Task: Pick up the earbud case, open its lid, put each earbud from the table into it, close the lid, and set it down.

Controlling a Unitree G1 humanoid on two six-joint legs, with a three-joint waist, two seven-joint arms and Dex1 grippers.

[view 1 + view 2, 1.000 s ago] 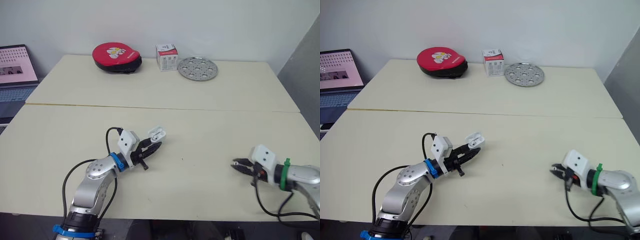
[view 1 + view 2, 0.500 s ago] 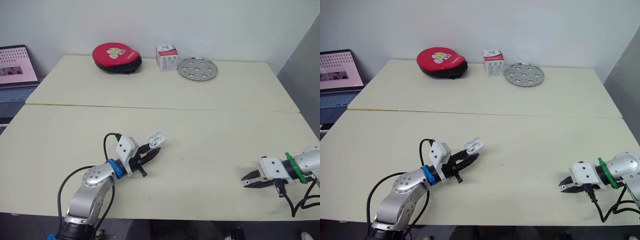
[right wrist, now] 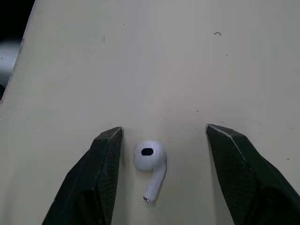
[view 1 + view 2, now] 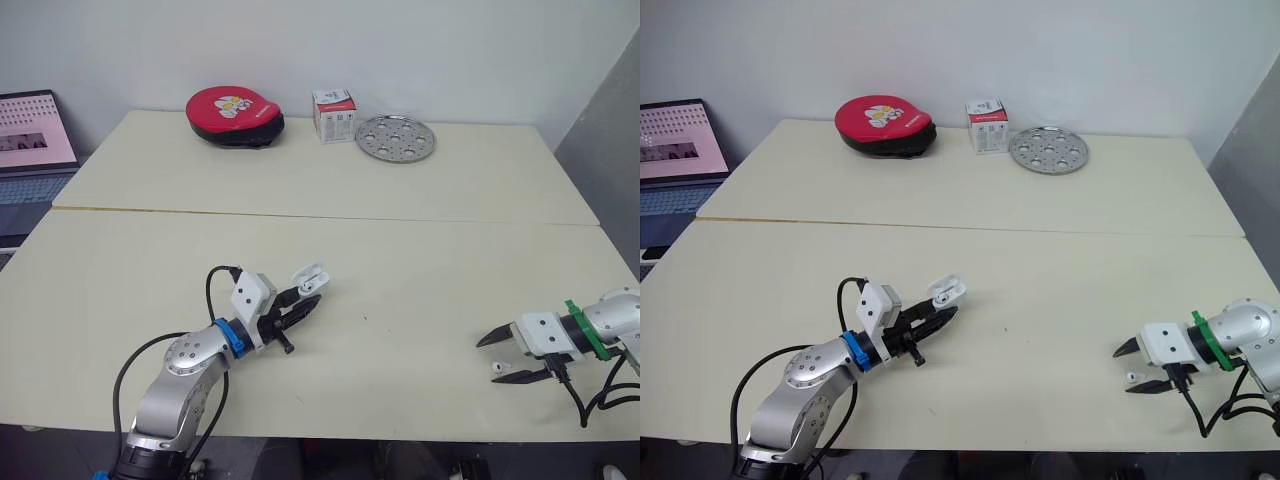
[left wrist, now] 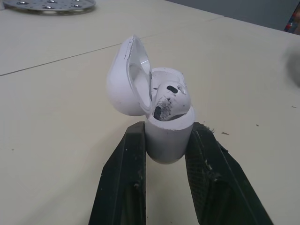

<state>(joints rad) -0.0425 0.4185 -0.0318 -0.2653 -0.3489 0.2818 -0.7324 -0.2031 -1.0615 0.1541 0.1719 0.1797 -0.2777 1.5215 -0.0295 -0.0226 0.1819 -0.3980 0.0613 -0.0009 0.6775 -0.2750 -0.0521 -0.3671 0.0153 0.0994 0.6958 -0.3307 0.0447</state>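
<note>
Lower left of centre in the head view: earbud case (image 4: 312, 277), white, pinched at its base between the two black fingers (image 5: 123, 178) of the left gripper (image 4: 303, 302) and held out over the table (image 4: 400, 270). Lid (image 5: 124, 79) swung open and tipped back to one side, its hollow inside bare. In the body of the case, one earbud (image 5: 169, 99), rounded head poking above the rim, dark smudges across it. Slot beside it too hidden to judge.

Lower right of the head view: second earbud (image 3: 150, 160), white, lying flat on the table with its stem pointing back toward the wrist. Right gripper (image 4: 488, 359) low over the tabletop, fingers spread wide to either side of that earbud. Small gap to the nearer finger, wider gap to the other, touching neither. Well apart from the case, with a broad stretch of pale tabletop between the two grippers.

Across the middle of the frame, a thin seam (image 4: 300, 214) from side to side of the table. Along the far edge, upper centre of the frame: a round red pouch (image 4: 233, 113) with a cartoon print, just right of it a small white box (image 4: 334, 114), then a round metal plate (image 4: 396, 136) with holes, lying flat. At the upper left edge, off the table, a laptop (image 4: 35, 135) with its screen lit.
</note>
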